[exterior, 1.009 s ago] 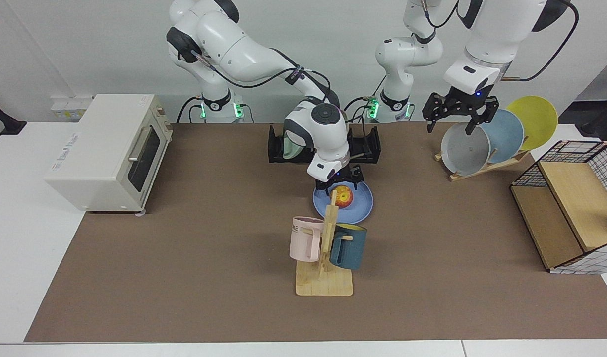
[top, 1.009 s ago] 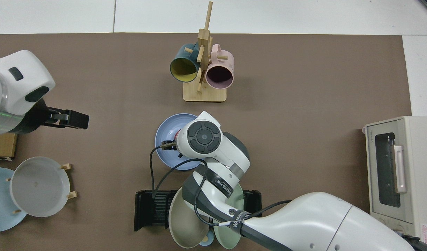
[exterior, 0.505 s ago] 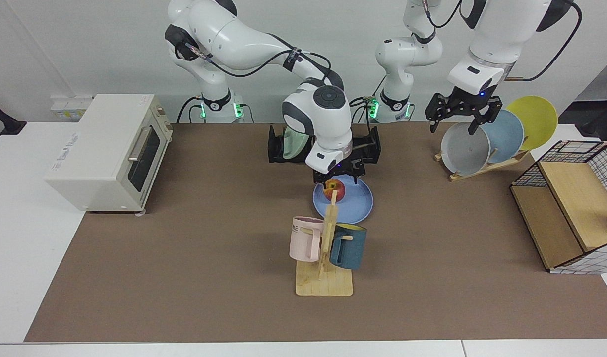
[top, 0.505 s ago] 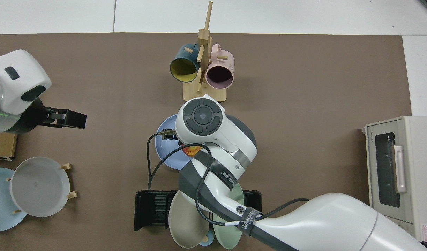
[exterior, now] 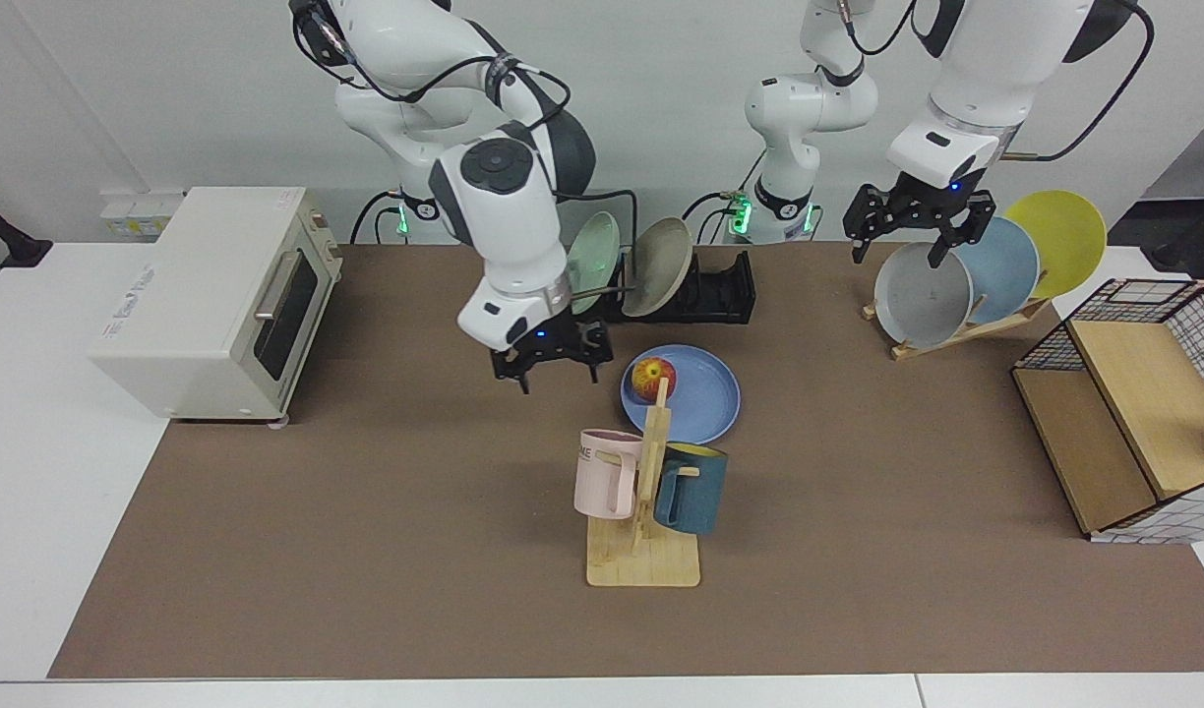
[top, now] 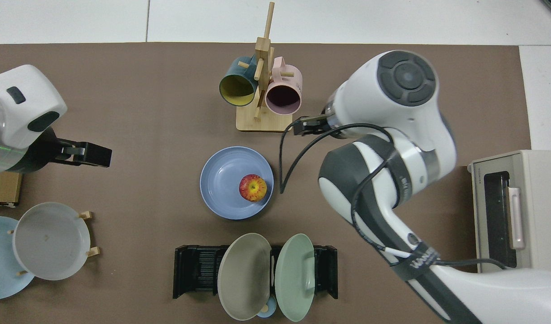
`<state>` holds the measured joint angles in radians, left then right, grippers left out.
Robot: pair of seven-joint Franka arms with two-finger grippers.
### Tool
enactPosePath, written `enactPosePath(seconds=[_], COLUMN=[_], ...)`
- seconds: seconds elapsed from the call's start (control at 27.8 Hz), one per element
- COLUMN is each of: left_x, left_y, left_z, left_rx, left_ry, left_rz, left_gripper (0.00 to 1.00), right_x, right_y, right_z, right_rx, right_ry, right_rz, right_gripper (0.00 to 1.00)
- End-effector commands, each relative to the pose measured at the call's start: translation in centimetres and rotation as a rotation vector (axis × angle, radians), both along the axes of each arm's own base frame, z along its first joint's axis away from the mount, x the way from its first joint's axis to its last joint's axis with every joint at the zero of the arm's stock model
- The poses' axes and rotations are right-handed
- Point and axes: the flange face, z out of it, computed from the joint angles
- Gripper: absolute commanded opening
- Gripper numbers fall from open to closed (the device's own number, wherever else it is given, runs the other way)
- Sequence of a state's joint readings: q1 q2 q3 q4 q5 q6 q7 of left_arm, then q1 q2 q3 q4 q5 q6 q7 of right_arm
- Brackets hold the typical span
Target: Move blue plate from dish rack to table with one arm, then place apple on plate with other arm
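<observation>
The right hand [exterior: 548,366] hangs above the brown mat of the bench [exterior: 366,551], its black fingers spread apart and gripping nothing. It sits off to one side of the blue plate [exterior: 705,398], clear of the rim and not touching it. In the top view this hand is mostly hidden under the arm's own white wrist, and only a bit of black shows near the wooden mug tree [top: 262,90].

The blue plate lies flat on the bench, in front of the dish rack [exterior: 720,290] and behind the mug tree, which carries a pink mug [exterior: 607,472] and a dark teal mug [exterior: 691,489]. The apple [top: 253,187] rests inside the plate, off centre, close to the rim on the side nearer the right arm. The dish rack holds two plates on edge, a beige one [top: 244,275] and a pale green one [top: 295,276].

The left hand [exterior: 915,241] waits well apart, raised in front of the slanted wooden stand and the grey plate [exterior: 922,295]; its fingers are parted and hold nothing. A white toaster oven [exterior: 209,295] stands at the bench edge on the right arm's side.
</observation>
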<state>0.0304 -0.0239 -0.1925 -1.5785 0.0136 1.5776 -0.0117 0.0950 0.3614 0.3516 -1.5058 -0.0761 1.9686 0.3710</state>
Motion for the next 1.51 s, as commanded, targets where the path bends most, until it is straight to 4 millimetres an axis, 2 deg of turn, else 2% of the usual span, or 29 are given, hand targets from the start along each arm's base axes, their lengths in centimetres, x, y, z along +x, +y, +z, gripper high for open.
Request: enactPosePath(seconds=[0.0, 0.18, 0.25, 0.43, 0.68, 0.79, 0.9, 1.05, 1.3, 1.48], left_x=[-0.2, -0.2, -0.2, -0.2, -0.1, -0.1, -0.1, 0.0, 0.0, -0.2], left_y=[0.2, 0.2, 0.2, 0.2, 0.5, 1.1, 1.1, 1.9, 2.5, 2.3], left_z=[0.5, 0.5, 0.5, 0.5, 0.6, 0.6, 0.6, 0.7, 0.7, 0.6], left_rx=[-0.007, -0.007, -0.007, -0.007, -0.009, -0.009, -0.009, -0.009, -0.009, -0.010], left_ry=[0.008, 0.006, 0.006, 0.006, 0.003, 0.005, 0.005, 0.005, 0.006, 0.020], left_rz=[-0.015, -0.017, -0.017, -0.017, -0.008, 0.003, 0.005, 0.020, 0.037, 0.035], left_gripper=[1.00, 1.00, 1.00, 1.00, 1.00, 1.00, 1.00, 1.00, 1.00, 1.00], right_x=[-0.3, 0.5, 0.5, -0.5, -4.5, -5.8, -6.9, -8.0, -8.0, -7.7], right_y=[-7.3, -14.4, -16.3, -19.3, -21.0, -21.8, -23.2, -23.3, -22.7, -22.7], right_z=[1.3, 2.7, 3.4, 5.7, 11.8, 13.1, 12.5, 11.2, 9.8, 9.5], right_rx=[-0.057, -0.098, -0.103, -0.117, -0.121, -0.136, -0.133, -0.128, -0.065, -0.060], right_ry=[0.008, -0.005, -0.009, 0.002, 0.016, 0.028, 0.041, 0.027, 0.056, 0.057], right_rz=[-0.040, -0.117, -0.147, -0.196, -0.192, -0.113, -0.104, -0.103, -0.116, -0.148], right_gripper=[1.00, 1.00, 1.00, 1.00, 1.00, 1.00, 1.00, 1.00, 1.00, 1.00])
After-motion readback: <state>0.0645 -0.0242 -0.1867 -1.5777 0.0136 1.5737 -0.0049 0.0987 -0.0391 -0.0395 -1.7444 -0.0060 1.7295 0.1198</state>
